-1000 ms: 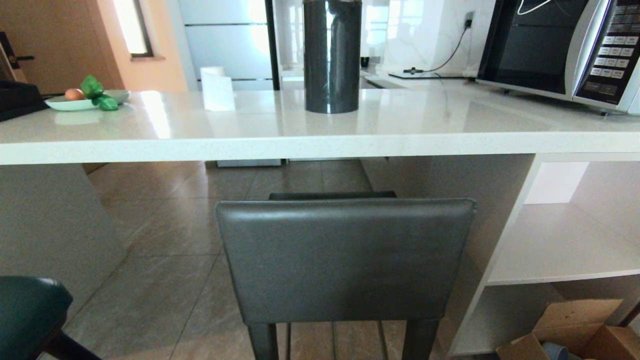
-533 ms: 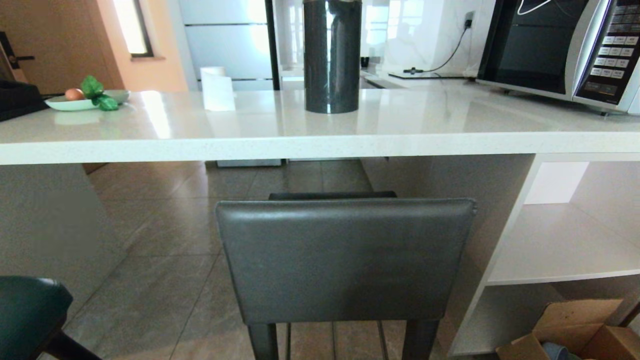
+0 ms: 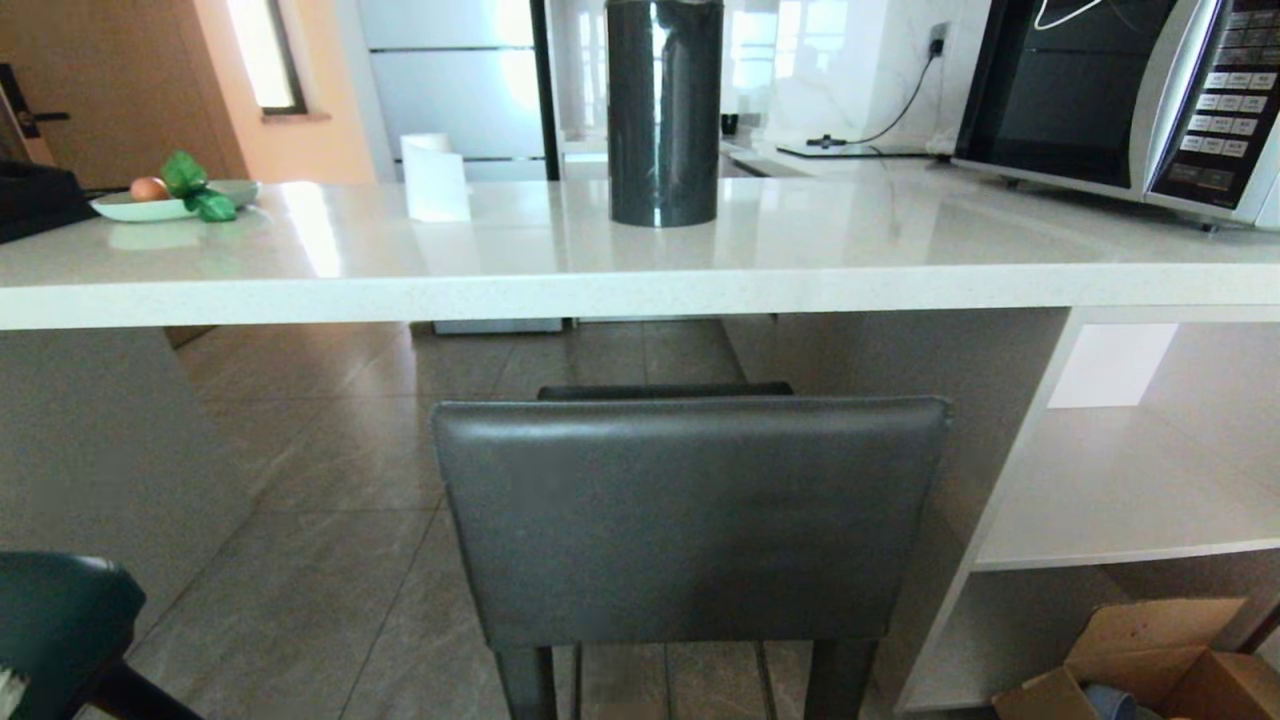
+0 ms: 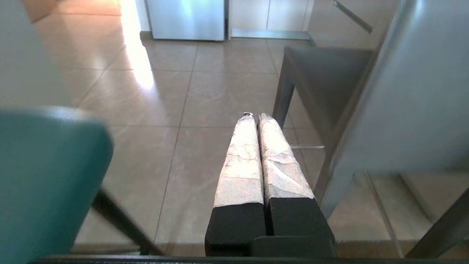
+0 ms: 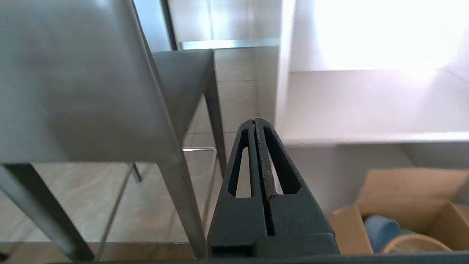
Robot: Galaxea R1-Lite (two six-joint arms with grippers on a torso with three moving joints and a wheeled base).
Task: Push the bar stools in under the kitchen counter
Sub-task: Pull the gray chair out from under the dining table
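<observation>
Before the counter (image 3: 600, 285) nothing had shifted in the last second: grey stool (image 3: 690, 520) half under, both my grippers (image 4: 255, 116) (image 5: 254, 120) pressed together, empty, push pending

Glossy beige floor tiles (image 3: 330, 560), an orange wall (image 3: 320, 100) and a bright window (image 3: 262, 50).

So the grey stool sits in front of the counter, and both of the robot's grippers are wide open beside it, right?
Not quite. The grey stool does sit before the counter, but both grippers are shut: the wrist views show the left gripper and right gripper closed on nothing.
</observation>
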